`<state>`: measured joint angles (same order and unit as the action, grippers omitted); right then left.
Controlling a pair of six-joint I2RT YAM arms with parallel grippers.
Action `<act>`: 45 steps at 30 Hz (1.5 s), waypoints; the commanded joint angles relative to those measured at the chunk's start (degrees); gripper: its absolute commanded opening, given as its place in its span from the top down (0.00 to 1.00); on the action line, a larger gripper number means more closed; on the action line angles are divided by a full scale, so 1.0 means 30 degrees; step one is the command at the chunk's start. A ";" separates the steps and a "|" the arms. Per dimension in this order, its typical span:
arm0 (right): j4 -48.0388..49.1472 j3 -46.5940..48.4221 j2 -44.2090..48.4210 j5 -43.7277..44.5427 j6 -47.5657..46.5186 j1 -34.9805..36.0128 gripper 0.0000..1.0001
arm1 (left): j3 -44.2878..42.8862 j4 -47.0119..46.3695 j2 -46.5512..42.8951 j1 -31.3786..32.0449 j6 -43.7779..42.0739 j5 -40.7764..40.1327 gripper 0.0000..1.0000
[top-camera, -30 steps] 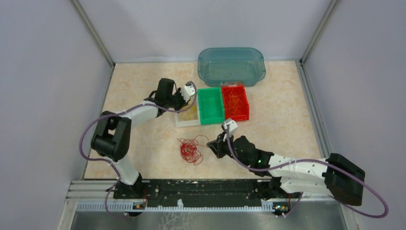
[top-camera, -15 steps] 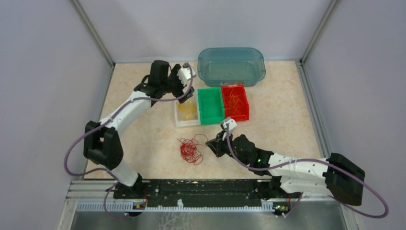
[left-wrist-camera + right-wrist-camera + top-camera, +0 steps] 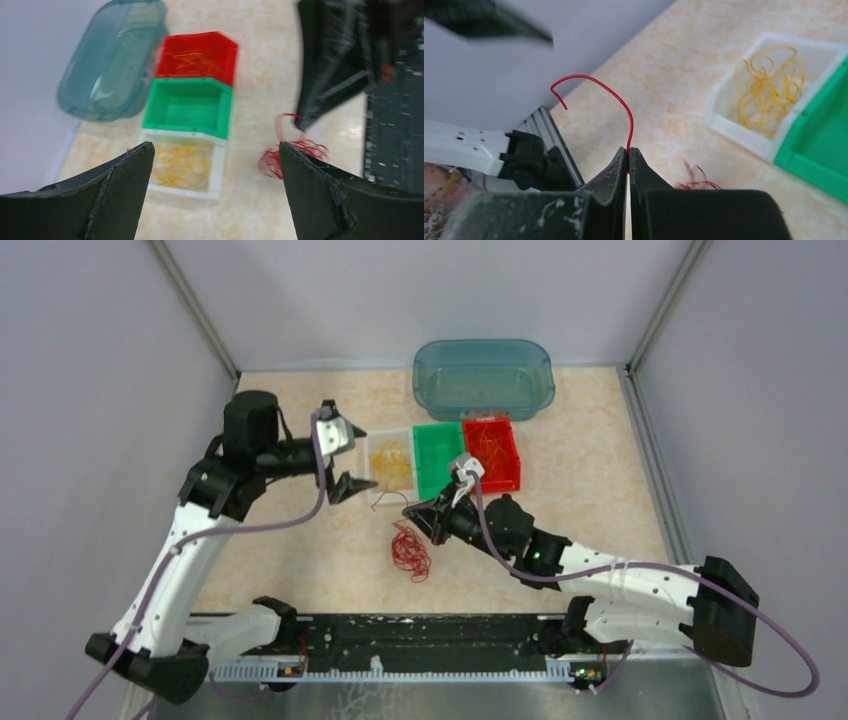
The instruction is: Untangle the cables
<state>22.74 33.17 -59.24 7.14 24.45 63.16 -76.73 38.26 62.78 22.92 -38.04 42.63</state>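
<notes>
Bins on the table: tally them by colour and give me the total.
White bin: 1
Green bin: 1
Red bin: 1
Teal see-through tub: 1
Total: 4

The table (image 3: 600, 510) looks smooth and marbled; red bin (image 3: 516, 460), green bin (image 3: 440, 460) and white bin (image 3: 392, 497) are glossy plastic, the tub (image 3: 483, 380) translucent plastic, the right gripper (image 3: 629, 151) matt, scuffed black
</notes>
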 commanded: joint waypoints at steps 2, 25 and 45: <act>0.1543 0.2720 -0.0689 -0.2000 -0.0110 -0.0134 1.00 | 0.4620 0.2847 -0.2711 -0.0061 -0.1217 0.4829 0.00; 0.3809 0.5461 -0.2175 -0.3771 0.1230 -0.0134 0.97 | 0.9822 -0.7633 -0.4775 0.0139 0.6827 0.5812 1.00; 0.6095 0.0882 -0.1965 -0.6727 -0.1520 -0.0427 0.21 | 0.5746 -0.7550 -0.3960 0.0205 0.8117 0.6963 1.00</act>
<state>32.99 30.20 -60.66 -8.69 22.33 62.30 -57.54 16.75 50.85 23.16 -16.51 62.15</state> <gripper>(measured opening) 0.789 0.012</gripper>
